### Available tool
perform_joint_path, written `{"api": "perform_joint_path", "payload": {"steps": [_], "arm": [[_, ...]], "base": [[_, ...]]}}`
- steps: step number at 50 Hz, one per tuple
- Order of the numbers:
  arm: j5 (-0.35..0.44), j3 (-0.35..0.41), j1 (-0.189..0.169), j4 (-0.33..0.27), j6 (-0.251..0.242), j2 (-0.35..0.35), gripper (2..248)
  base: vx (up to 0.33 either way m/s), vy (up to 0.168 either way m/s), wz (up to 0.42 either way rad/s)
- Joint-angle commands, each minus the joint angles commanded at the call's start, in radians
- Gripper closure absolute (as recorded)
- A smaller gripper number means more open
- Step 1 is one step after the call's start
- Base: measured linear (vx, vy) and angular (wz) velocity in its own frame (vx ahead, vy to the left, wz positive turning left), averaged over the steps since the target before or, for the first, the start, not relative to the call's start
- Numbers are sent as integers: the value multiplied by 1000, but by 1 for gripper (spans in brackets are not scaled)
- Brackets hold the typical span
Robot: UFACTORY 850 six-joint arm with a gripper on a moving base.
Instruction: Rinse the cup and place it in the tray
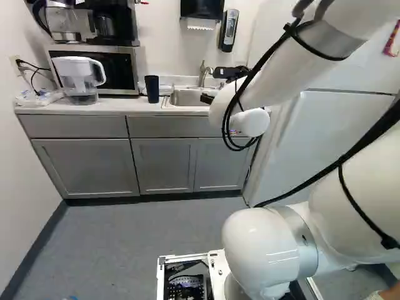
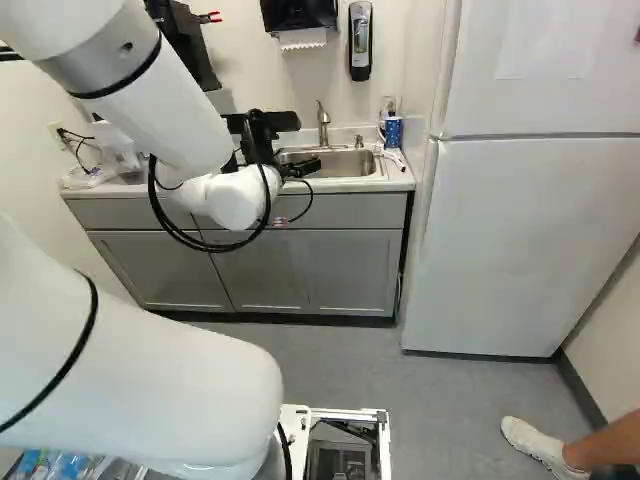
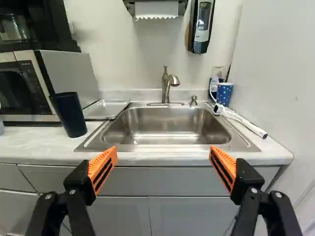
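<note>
In the right base view my gripper (image 2: 302,168) is at the front of the sink, partly hidden by the arm. Seen from the wrist, the gripper (image 3: 163,161) stands wide open with nothing between its fingers, facing the sink's front edge. A dark blue cup (image 3: 70,114) stands upright on the counter to the left of the sink, also seen as a cup (image 1: 152,89) beside the microwave. Behind that cup lies a shallow tray (image 3: 106,108), against the sink's left rim. The metal sink (image 3: 167,129) has a faucet (image 3: 166,88) at its back.
A blue dotted cup (image 3: 224,93) and a white-handled brush (image 3: 246,124) are right of the sink. The microwave (image 1: 112,70) and a water pitcher (image 1: 79,78) stand at the left. A white fridge (image 2: 520,240) rises at the right. A person's foot (image 2: 535,440) is on the floor.
</note>
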Motion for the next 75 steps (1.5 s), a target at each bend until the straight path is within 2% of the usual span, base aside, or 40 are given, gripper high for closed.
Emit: {"api": "perform_joint_path", "payload": {"steps": [62,75], "arm": [[-120,-137,0,0,0,-1,3],[-122,-168,0,0,0,-5,3]], "base": [[0,0,0],[0,0,0]]}}
